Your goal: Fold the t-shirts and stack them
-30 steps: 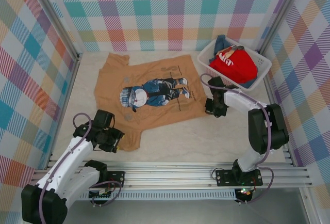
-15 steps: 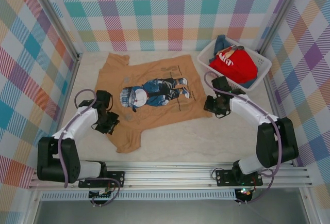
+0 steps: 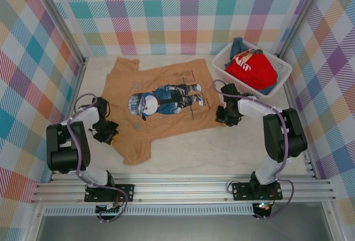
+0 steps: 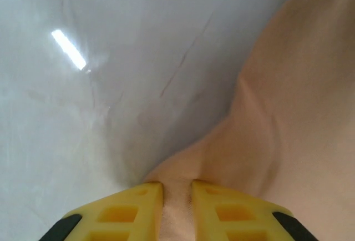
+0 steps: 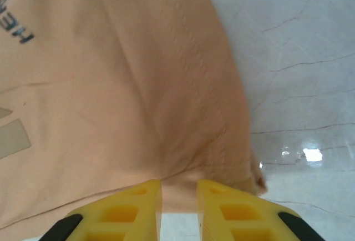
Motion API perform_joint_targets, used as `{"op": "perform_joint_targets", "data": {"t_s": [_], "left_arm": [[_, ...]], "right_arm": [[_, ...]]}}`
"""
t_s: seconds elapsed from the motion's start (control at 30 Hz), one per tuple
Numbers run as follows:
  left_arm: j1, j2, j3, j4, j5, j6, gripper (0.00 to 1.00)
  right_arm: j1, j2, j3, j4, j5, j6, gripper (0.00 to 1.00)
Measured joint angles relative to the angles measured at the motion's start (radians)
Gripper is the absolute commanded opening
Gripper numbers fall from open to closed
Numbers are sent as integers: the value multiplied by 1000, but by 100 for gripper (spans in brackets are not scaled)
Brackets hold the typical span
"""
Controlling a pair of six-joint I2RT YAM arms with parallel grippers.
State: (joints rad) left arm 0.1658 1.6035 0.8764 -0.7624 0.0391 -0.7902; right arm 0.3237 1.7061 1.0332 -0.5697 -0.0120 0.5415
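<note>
Tan shirt (image 3: 161,99): spread flat, unfolded.
Left fingers (image 3: 108,136): part open at its edge.
Right fingers (image 3: 226,116): part open at its hem.
Remaining: all folds; red shirt (image 3: 252,69) lies in basket (image 3: 285,70).

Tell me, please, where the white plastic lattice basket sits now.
In the top view, the white plastic lattice basket sits at the far right corner of the table, beyond the right gripper.
</note>
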Motion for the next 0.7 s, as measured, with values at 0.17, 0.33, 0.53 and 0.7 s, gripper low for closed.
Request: {"op": "perform_joint_targets", "data": {"t_s": [0.17,0.33,0.53,0.7], "left_arm": [[64,75,92,31,13,89,30],[58,59,138,83,13,150,45],[-26,-225,110,24,-32,138,41],[-200,-416,-63,2,14,42,35]], "right_arm": [[34,44,63,-6,-10,16,24],[62,123,113,-7,-14,34,21],[62,156,153,-32,15,29,21],[62,146,155,-48,25,19,23]]}}
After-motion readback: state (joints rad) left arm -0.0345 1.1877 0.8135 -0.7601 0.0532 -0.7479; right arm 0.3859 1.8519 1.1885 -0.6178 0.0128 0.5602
